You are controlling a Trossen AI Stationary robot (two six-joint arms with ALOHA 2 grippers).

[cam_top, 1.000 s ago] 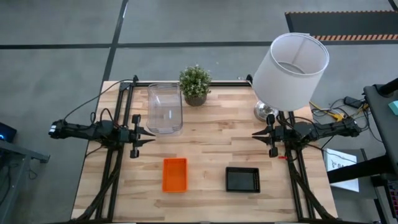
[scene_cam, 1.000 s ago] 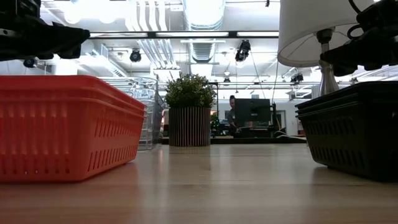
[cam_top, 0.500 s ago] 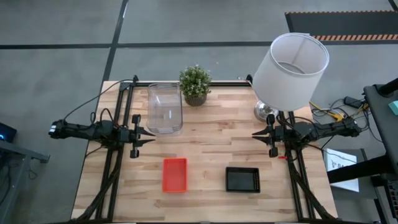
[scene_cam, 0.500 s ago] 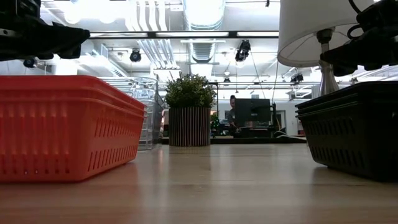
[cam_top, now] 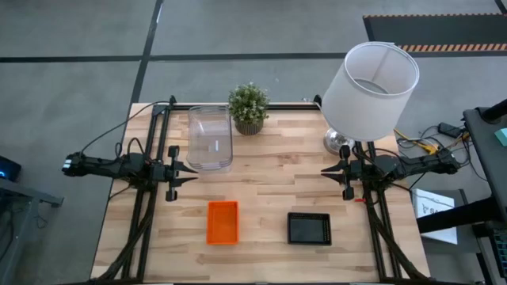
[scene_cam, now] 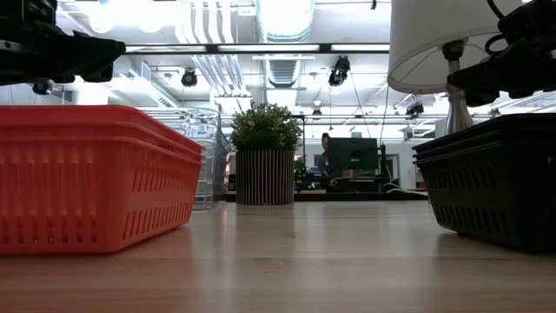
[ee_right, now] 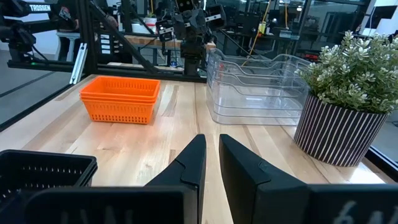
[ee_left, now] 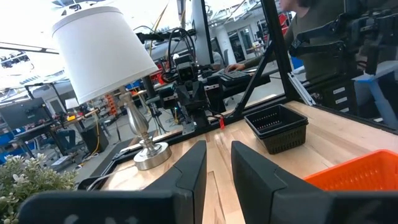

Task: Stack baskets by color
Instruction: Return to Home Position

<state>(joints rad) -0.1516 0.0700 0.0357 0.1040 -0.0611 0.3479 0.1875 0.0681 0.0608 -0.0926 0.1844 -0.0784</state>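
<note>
Orange stack (cam_top: 223, 222), black stack (cam_top: 309, 229), clear stack (cam_top: 210, 138) unmoved; we see left gripper (cam_top: 192, 172), right gripper (cam_top: 325, 170) parked, fingers slightly apart.

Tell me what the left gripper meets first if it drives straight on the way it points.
Bare table ahead, then the right gripper facing it from the far side. The clear baskets sit just beside that line; the left gripper looks to pass their near edge, but only narrowly.
</note>
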